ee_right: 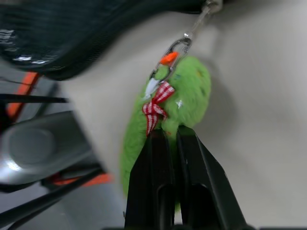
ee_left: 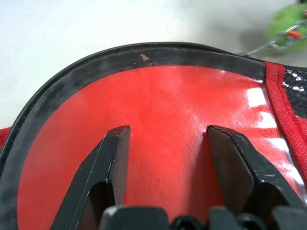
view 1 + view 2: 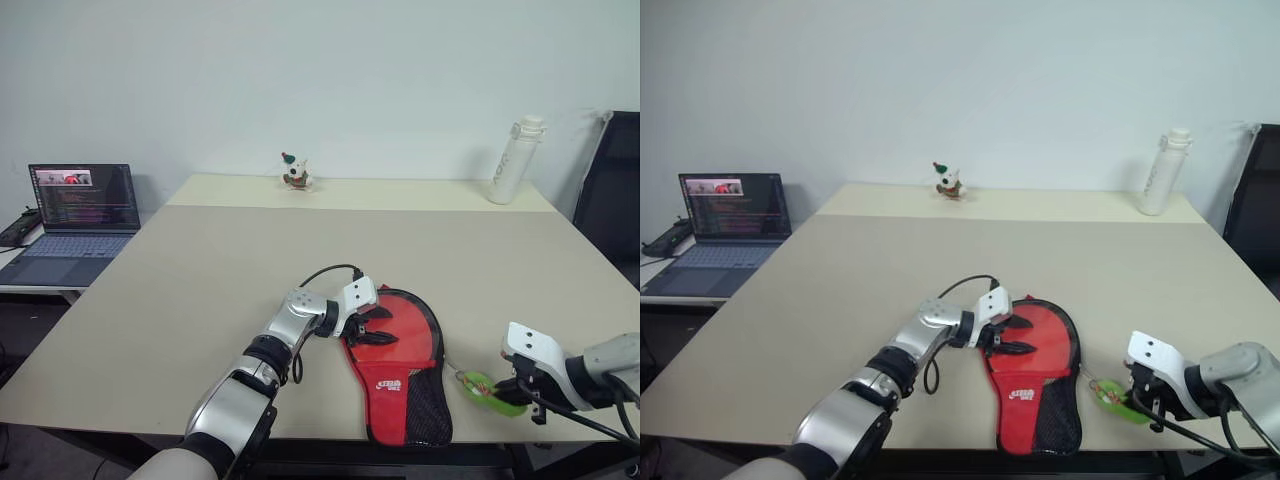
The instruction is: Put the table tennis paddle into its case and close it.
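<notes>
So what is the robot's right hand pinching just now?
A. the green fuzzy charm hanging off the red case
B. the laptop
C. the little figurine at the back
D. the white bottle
A: the right hand is shut on the green fuzzy charm, which is clipped by a small chain to the case at the table's near edge.

The place looked like an office or a small lab room. A broad beige desk (image 3: 250, 260) stood against a bare pale wall (image 3: 350, 70). Beyond the desk's left edge an open laptop (image 3: 72, 222) showed lines of code on a lower side table. A dark office chair (image 3: 612, 190) stood past the right edge, and a white water bottle (image 3: 515, 160) stood near the far right corner.
</notes>
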